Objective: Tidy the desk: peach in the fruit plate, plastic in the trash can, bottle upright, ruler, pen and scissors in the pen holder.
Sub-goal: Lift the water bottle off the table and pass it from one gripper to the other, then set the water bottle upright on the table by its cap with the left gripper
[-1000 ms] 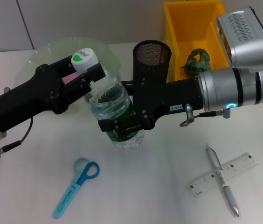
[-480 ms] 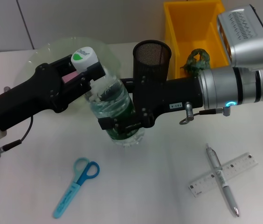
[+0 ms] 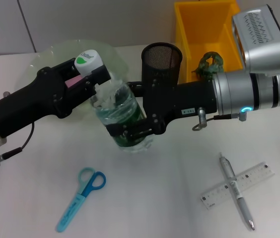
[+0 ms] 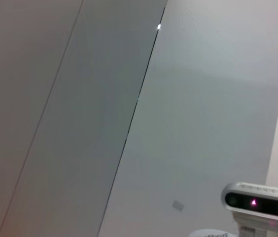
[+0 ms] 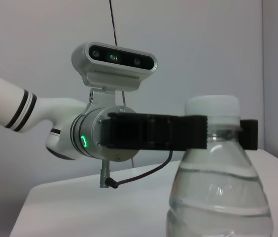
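Observation:
The bottle [image 3: 116, 108] hangs tilted over the middle of the desk [image 3: 160, 198], with its white cap [image 3: 88, 61] towards the back left. My left gripper [image 3: 94, 82] is shut on its neck and my right gripper [image 3: 130, 133] is shut around its lower body. In the right wrist view the bottle [image 5: 218, 192] fills the near side, with the left gripper's black fingers [image 5: 154, 132] across its neck. The scissors [image 3: 79, 199] lie at the front left. At the front right the pen [image 3: 237, 193] lies crossed over the ruler [image 3: 258, 174]. The peach does not show plainly.
The black mesh pen holder [image 3: 162, 60] stands just behind my right arm. The yellow trash can [image 3: 199, 22] at the back right holds crumpled green plastic [image 3: 208, 64]. The pale-green fruit plate [image 3: 50, 53] lies under my left arm. The left wrist view shows a wall and the right wrist camera [image 4: 261, 200].
The bottle and both grippers have shifted slightly to the left and back. The base has not moved, and both grips are unchanged.

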`<state>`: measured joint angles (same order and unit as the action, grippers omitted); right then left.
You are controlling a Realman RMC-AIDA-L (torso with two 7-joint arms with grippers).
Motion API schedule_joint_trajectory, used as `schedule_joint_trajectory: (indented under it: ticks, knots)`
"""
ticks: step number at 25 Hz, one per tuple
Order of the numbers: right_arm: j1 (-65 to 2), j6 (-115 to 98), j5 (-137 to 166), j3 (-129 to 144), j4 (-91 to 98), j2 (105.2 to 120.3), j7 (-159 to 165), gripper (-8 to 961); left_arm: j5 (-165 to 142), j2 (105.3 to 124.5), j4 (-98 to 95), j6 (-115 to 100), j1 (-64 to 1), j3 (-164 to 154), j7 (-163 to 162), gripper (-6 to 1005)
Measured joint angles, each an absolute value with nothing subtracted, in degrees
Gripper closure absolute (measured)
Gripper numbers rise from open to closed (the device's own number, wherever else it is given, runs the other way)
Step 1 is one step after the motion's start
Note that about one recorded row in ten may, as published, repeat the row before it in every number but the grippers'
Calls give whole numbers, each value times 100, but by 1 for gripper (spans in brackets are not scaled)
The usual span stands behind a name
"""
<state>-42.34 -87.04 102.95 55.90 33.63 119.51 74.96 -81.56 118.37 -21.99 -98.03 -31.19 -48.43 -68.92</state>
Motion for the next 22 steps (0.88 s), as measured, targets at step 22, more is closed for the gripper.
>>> schedule_joint_trajectory:
  ticks: [22]
  knots:
    - [-3869,-8673,10476,5618,3972,11909,7672,137,-8167,11805,-2381,-9418,-2818,-4792,-6790,575]
